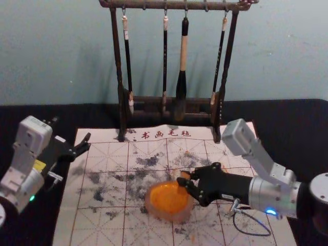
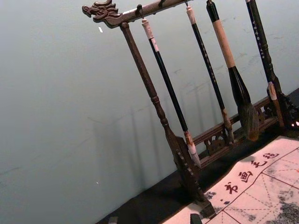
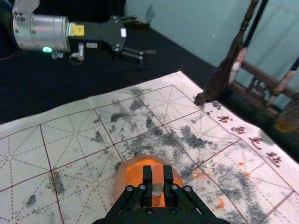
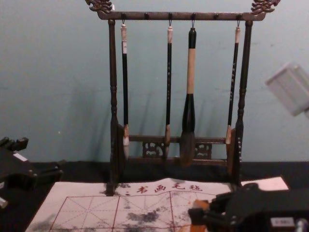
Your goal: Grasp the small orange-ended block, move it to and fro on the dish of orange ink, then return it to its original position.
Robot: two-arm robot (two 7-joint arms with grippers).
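Pinched in the right gripper [image 3: 158, 180] at one o'clock by the dish [image 1: 174, 218], the block [image 3: 158, 173] looks light, stiff and (once inked) slippery, best gripped squarely by its flat sides, while the left gripper [image 1: 88, 142], fingers parted, idles toward ten o'clock.

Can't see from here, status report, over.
Right gripper clamped on block, at ink dish. Contact unclear. Left gripper open at mat's left edge, clear.

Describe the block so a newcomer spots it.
From the dark brush rack, look down to the dish of orange ink on the mat. There, the right claw pinches the block: short, straight-edged, orange with a paler end, unlike the wide round dish.
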